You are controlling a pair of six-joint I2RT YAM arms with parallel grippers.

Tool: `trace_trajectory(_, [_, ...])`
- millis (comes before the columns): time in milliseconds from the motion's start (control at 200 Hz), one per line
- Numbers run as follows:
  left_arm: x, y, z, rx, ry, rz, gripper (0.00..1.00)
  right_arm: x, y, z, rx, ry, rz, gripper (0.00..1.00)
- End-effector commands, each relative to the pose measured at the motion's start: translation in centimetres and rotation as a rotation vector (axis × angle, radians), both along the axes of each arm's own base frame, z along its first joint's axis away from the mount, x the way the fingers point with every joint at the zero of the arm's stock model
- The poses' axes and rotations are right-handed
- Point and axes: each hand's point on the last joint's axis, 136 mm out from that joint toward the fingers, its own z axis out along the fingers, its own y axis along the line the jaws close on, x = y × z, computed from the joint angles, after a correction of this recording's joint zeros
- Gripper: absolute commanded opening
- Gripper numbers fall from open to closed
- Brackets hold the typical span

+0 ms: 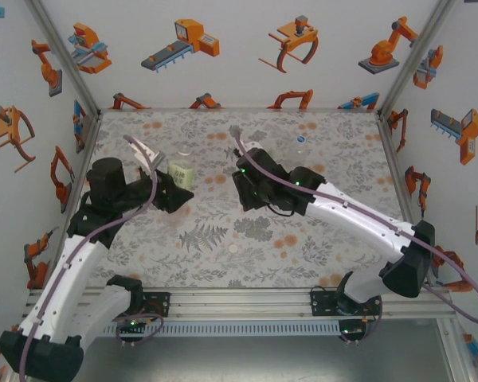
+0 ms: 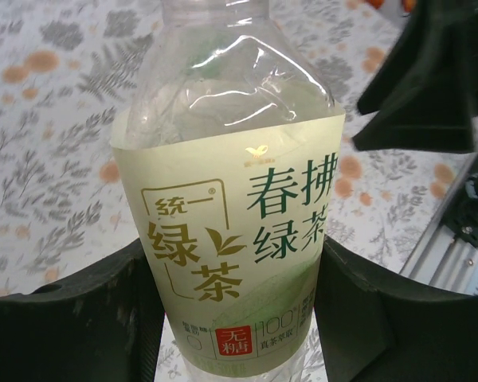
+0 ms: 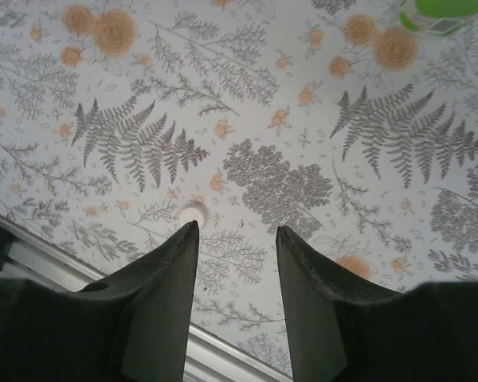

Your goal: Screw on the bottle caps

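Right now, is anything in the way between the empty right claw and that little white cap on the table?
Nothing visible is. In the right wrist view the right gripper is open, and the white cap lies alone on the patterned table just past its fingertips.

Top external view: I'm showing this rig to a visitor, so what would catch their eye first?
The left end effector clamps a pale-labelled bottle left of centre on the floral table. The right end effector hangs open above the table, a small white cap lying close by.
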Motion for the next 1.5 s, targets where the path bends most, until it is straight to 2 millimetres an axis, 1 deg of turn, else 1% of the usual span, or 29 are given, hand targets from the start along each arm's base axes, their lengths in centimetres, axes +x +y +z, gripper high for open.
trace_trajectory(0, [-2.5, -0.8, 2.7, -0.101, -0.153, -0.109, 0.00, -1.5, 0.7, -1.7, 0.008, 0.060, -0.026, 0.43])
trace_trajectory(110, [-3.6, -0.2, 4.0, -0.158, -0.261, -0.088, 0.00, -3.3, 1.3, -3.6, 0.005, 0.102, -0.022, 0.43])
trace_trajectory(240, [-3.7, 1.2, 5.1, -0.216, -0.335, 0.015, 0.00, -4.8, 1.6, -6.3, -0.011, 0.153, -0.034, 0.42])
trace_trajectory(295, [-3.6, 1.7, 5.3, -0.227, -0.343, 0.053, 0.00, -5.3, 1.7, -7.5, -0.017, 0.172, -0.037, 0.42])
trace_trajectory(501, [-3.7, 2.3, 5.5, -0.250, -0.340, 0.087, 0.00, -6.0, 2.3, -11.1, -0.057, 0.217, -0.052, 0.41])
trace_trajectory(591, [-3.7, 2.3, 5.7, -0.256, -0.334, 0.087, 0.00, -6.1, 2.7, -12.1, -0.083, 0.240, -0.043, 0.41])
trace_trajectory(741, [-3.6, 2.5, 5.7, -0.256, -0.327, 0.106, 0.00, -6.4, 3.4, -13.8, -0.107, 0.261, -0.028, 0.41])
trace_trajectory(831, [-3.2, 2.9, 5.6, -0.269, -0.319, 0.136, 0.00, -6.3, 3.7, -14.7, -0.116, 0.265, -0.023, 0.41])
trace_trajectory(961, [-3.1, 2.8, 5.7, -0.283, -0.320, 0.135, 0.00, -6.3, 4.4, -15.7, -0.119, 0.270, -0.016, 0.41])
trace_trajectory(1142, [-3.2, 2.9, 5.5, -0.274, -0.310, 0.140, 0.00, -6.1, 4.9, -17.7, -0.143, 0.283, -0.027, 0.43])
trace_trajectory(1277, [-3.3, 3.0, 5.3, -0.273, -0.306, 0.142, 0.00, -5.7, 4.9, -18.1, -0.162, 0.275, -0.039, 0.44])
trace_trajectory(1347, [-3.5, 2.9, 5.5, -0.273, -0.310, 0.135, 0.00, -5.7, 4.8, -18.5, -0.171, 0.279, -0.043, 0.45])
trace_trajectory(1492, [-3.6, 3.0, 5.5, -0.270, -0.306, 0.138, 0.00, -5.7, 4.8, -19.3, -0.184, 0.289, -0.051, 0.46])
